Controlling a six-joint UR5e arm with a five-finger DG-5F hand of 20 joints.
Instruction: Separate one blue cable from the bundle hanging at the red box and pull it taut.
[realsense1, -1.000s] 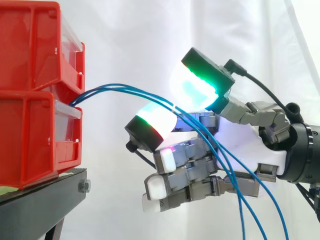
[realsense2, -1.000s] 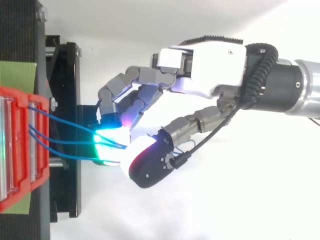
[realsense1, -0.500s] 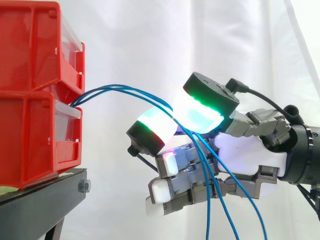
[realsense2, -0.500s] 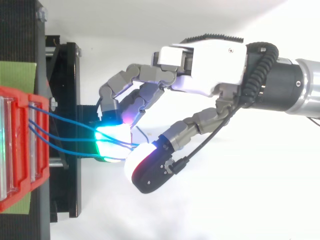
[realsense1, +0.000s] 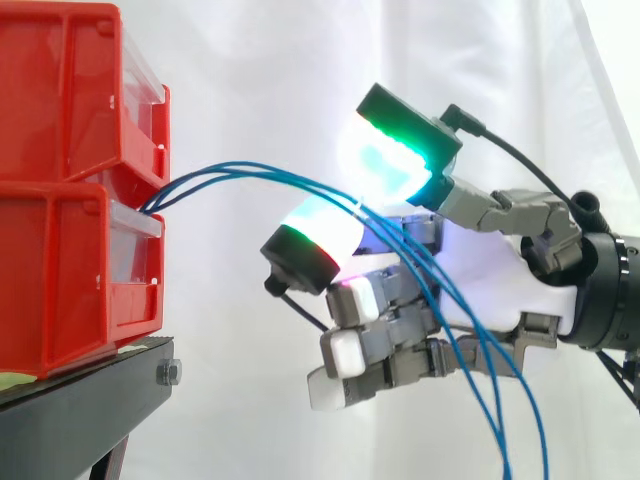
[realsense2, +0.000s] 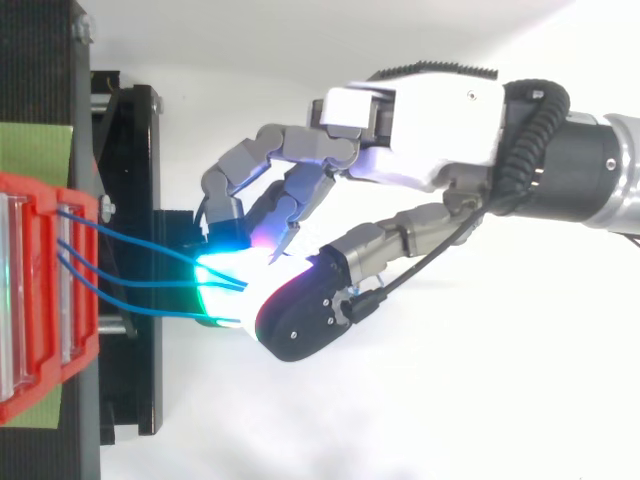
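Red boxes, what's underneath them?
The red boxes sit on a black stand. From above, a green sheet peeks out beneath them; how far it reaches under them is covered.

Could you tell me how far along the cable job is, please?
Reached: the hand is at the blue cables, which drape over its lower pad. In hand: pads closed, pinching the cables. Left: single out one cable and pull it taut; all hang slack together.

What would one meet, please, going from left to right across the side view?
red bins on the black stand → blue cables arching out from the bins → hand, which the cables run across → arm at the right edge.
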